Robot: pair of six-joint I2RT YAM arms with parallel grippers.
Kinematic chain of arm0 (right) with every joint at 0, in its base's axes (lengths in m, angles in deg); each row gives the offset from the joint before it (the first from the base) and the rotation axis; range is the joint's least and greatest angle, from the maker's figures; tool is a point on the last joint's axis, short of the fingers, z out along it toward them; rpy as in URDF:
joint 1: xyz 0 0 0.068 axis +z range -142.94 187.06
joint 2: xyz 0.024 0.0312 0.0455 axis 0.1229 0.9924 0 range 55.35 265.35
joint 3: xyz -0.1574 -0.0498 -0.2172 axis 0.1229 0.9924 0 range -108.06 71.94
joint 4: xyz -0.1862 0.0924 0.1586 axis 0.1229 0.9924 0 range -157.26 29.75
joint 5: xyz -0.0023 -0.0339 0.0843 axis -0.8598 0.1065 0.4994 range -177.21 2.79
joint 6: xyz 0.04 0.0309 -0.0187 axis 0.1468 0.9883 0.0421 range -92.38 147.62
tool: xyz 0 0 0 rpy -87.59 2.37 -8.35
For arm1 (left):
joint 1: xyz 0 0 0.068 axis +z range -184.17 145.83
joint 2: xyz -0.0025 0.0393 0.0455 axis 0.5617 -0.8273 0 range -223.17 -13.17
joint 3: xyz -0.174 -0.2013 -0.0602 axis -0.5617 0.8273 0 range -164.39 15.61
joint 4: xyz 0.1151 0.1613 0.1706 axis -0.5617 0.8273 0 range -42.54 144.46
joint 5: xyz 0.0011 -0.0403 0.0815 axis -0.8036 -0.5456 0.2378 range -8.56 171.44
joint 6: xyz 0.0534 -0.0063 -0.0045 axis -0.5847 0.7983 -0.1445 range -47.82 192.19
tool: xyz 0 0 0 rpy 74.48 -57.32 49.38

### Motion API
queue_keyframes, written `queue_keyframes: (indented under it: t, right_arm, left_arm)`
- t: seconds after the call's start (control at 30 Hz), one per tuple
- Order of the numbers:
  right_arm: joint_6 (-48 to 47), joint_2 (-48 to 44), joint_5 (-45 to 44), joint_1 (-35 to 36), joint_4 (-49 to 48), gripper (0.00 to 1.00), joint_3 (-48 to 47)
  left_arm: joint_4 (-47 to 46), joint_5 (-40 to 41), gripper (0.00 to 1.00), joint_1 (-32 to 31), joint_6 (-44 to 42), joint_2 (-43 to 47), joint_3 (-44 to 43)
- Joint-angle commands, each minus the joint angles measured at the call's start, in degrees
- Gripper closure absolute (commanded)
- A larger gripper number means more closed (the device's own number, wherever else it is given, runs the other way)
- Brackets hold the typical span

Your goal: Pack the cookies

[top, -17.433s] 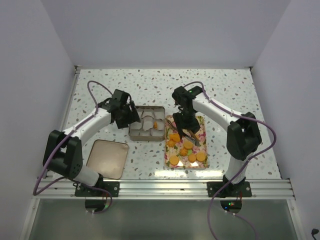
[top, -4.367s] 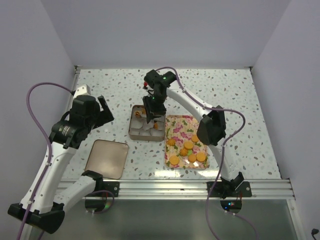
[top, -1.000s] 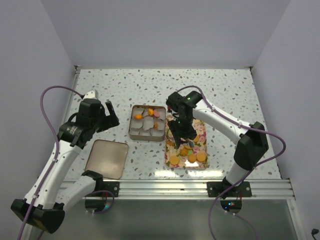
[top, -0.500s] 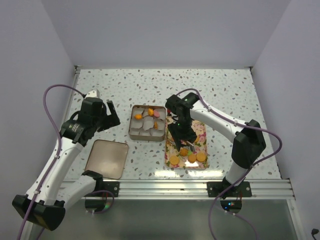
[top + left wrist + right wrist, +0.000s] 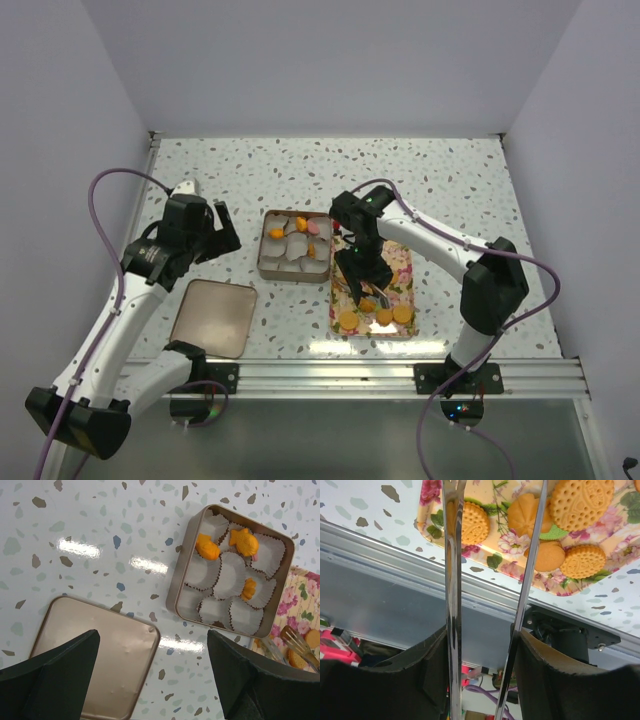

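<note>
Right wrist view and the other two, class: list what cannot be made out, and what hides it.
- Tongs tips: right wrist view, cut off by the top edge.
- Tray: left wrist view, mostly cut off by the right edge.
- Some cookies: top view, hidden beneath the right hand.

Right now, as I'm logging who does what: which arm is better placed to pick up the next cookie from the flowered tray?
Right. The right gripper holds the tongs, blades apart, over the cookies on the tray. The left gripper hangs open and empty, left of the tin.
</note>
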Motion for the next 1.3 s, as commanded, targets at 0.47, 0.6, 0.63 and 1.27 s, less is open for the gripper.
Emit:
queue_keyframes:
  t: [0.47,0.6,0.63,1.27]
  right_arm:
    - [-1.0,-0.7,2.3,0.2,-0.5,0.48,-0.2]
    - [-1.0,-0.4,0.2,0.2,-0.4,0.47,0.2]
    - [-1.0,-0.3,-0.6,0.2,-0.2,0.48,0.1]
    - [-2.1,1.3,1.2,0.2,-0.4,0.6,-0.4]
  left_arm:
    - [-3.3,1.0,0.06,0.3,-0.9,0.3,0.2]
    - [-2.9,1.3,0.06,0.3,-0.9,0.8,0.3]
    - [-2.9,1.4,0.05,0.3,-0.9,0.8,0.3]
    - [-2.5,1.6,0.06,0.3,-0.2,1.1,0.5]
